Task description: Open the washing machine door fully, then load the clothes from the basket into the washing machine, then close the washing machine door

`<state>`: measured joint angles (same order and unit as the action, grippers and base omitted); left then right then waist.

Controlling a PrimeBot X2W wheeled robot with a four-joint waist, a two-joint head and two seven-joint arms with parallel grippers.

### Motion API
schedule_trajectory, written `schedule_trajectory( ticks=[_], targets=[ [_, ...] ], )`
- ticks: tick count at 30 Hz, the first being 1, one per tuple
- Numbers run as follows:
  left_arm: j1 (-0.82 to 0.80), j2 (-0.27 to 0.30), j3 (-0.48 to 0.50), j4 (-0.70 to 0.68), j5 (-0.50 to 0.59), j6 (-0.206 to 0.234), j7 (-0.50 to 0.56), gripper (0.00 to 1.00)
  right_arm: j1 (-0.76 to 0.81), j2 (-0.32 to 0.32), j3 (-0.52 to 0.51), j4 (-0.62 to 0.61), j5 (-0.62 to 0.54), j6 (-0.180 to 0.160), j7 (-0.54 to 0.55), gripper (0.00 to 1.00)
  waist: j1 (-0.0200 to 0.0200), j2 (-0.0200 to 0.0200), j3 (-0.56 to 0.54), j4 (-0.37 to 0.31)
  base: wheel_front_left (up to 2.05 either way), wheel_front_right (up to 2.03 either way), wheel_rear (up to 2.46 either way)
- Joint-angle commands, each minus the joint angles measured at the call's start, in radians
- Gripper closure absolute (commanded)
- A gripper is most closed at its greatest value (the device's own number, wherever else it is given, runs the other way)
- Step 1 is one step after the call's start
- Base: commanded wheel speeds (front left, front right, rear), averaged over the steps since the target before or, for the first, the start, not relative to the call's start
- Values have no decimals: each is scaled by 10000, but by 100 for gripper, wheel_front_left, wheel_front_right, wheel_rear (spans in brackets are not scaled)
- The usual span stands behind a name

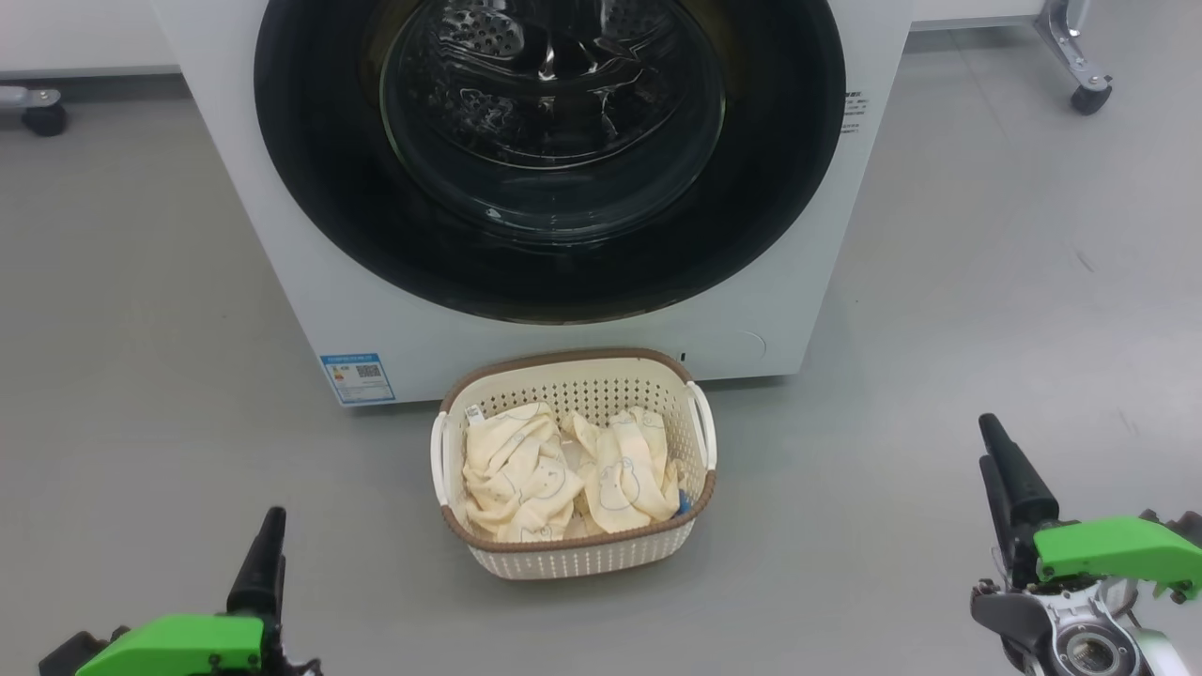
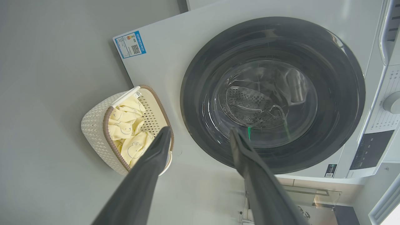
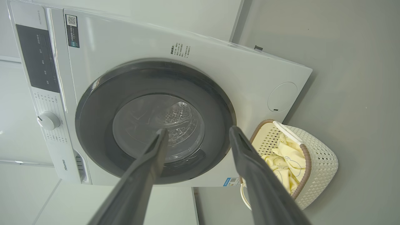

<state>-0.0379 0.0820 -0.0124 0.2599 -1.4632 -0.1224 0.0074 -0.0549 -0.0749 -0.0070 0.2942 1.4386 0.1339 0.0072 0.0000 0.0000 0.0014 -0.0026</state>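
- Washing machine (image 1: 423,338): white front-loader on grey floor (image 1: 141,329), viewed from above and in front; blue label sticker (image 1: 357,377) at lower left corner of front panel in head view.
- Washing machine door (image 1: 554,113): shut, flush against front panel; wide glossy black rim around bulging clear glass, with perforated steel drum (image 1: 479,38) visible through it.
- Control panel (image 3: 37,59) and white dial (image 3: 48,120): along top of machine, in right wrist view; round cover (image 3: 282,97) low on front panel, on side opposite sticker.
- Basket (image 1: 582,560): cream, perforated, brown-rimmed, with white side handles; upright on floor just before base of machine, below door, roughly midway between both grippers.
- Clothes (image 1: 610,479): pale yellow, crumpled, with faint outlined cartoon prints; all lying inside basket; small blue piece (image 1: 683,504) tucked against right wall of basket.
- Left gripper (image 2: 200,130): jaws spread wide, nothing between them; at lower left of head view, well apart from basket and door, fingers pointing toward machine.
- Right gripper (image 3: 198,129): jaws likewise spread wide and empty; at lower right of head view, well apart from basket, touching nothing.
- Caster wheel (image 1: 1089,99): on floor at far right of head view, well apart from machine; a second at far left.
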Motion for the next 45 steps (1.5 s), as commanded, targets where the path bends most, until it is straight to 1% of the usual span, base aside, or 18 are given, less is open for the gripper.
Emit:
schedule_trajectory(
  ticks=[1, 7, 20, 27, 38, 45],
  targets=[
    [-534, 259, 56, -384, 195, -25, -123, 0, -620, -268, 88, -393, -206, -10, -118, 0, 0, 0, 2, -3, 0, 0, 0],
    [-613, 425, -72, -459, 901, -29, -308, 0, -749, -366, 234, -446, -947, -11, -296, 0, 0, 0, 4, -12, 0, 0, 0],
    [-697, 577, -207, -737, 2451, -38, -692, 0, -1001, -597, 630, -519, -2698, -15, -681, 0, 0, 0, -4, -8, 0, 0, 0],
    [-735, 785, -385, -795, 3242, -42, -898, 0, -1116, -712, 867, -533, -3588, -17, -887, 0, 0, 0, 2, -4, 0, 0, 0],
    [-775, 1005, -598, -915, 4473, -49, -1191, 0, -1261, -859, 1176, -505, -4782, -19, -1182, 0, 0, 0, 4, -2, 0, 0, 0],
    [-723, 1255, -720, -998, 5728, -54, -1397, 0, -1343, -963, 1384, -462, -5668, -21, -1389, 0, 0, 0, -2, -1, 0, 0, 0]
  ],
)
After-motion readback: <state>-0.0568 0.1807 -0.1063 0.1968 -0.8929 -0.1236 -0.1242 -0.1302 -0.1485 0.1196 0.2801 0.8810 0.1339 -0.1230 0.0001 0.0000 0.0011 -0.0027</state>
